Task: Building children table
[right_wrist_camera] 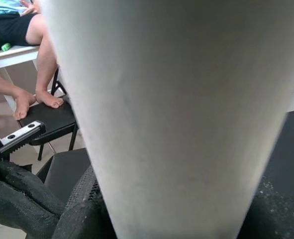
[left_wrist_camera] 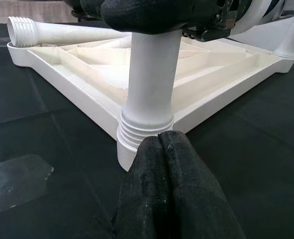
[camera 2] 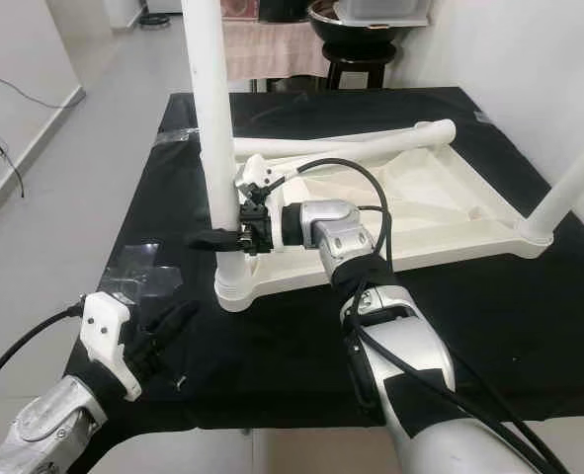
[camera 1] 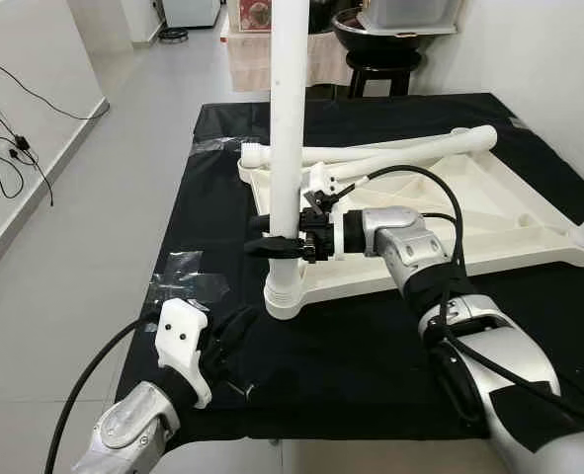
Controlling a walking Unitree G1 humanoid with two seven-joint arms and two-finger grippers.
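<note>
Now: right gripper (camera 1: 284,240) clenched on upright white plastic table leg (camera 1: 288,118) | leg in upturned white tabletop's (camera 1: 489,207) corner socket | left gripper (left_wrist_camera: 169,149) closed, empty, beside socket on black cloth (camera 1: 351,346).

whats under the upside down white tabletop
A black cloth spreads beneath the tabletop and reaches past it on every side I can see. Whatever the cloth itself rests on is covered, and the tabletop's downward face is hidden too.
</note>
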